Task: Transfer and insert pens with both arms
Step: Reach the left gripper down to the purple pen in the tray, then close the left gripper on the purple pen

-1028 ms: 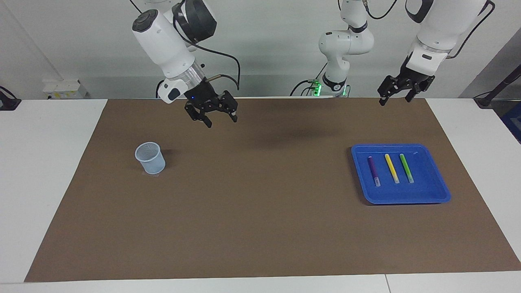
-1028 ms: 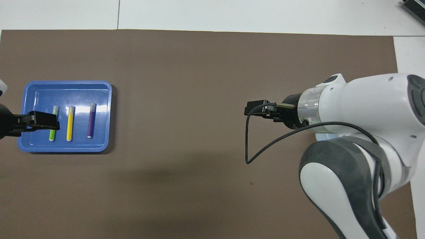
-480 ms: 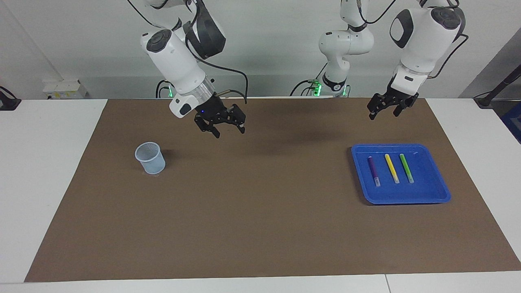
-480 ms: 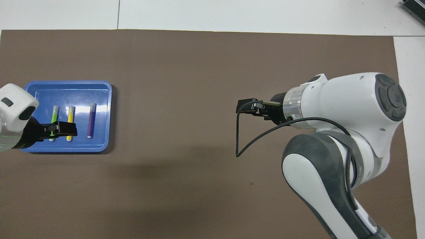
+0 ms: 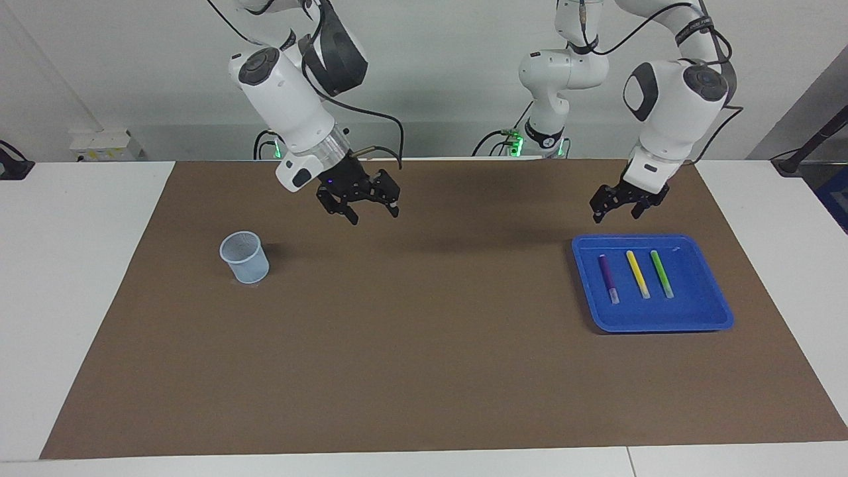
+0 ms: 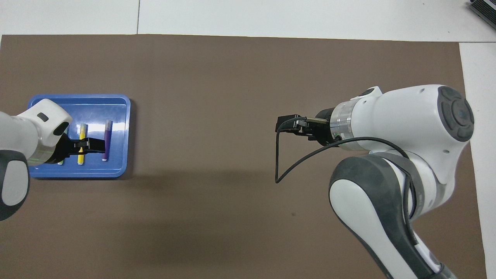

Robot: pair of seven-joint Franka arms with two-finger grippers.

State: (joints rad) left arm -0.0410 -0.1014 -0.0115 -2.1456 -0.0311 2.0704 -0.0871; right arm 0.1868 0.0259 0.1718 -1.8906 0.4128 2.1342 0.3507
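the left gripper [image 5: 619, 207] hangs in the air with its fingers spread and nothing between them, over the mat [image 5: 424, 371] just at the tray's [image 5: 719, 311] 12 o'clock rim in the facing view. three pens lie side by side in the tray, apart from each other, pale ends pointing to 6 o'clock: purple pen [image 5: 607, 277], yellow pen [image 5: 637, 273], green pen [image 5: 660, 272]. no gripper touches them. the right gripper [image 5: 364, 201] is also raised, fingers spread and empty, over bare mat, at about 2 o'clock from the cup [image 5: 244, 257]. the cup stands upright toward the right arm's end of the table. no writing or brand can be read on pens, tray or cup.

in the overhead view the left gripper [image 6: 91, 144] covers the tray's [image 6: 116, 100] middle, between the yellow pen [image 6: 81, 131] and the purple pen [image 6: 106, 131]; the green pen is almost hidden under the wrist. the right gripper [image 6: 286, 126] shows over mat, and its arm hides the cup.
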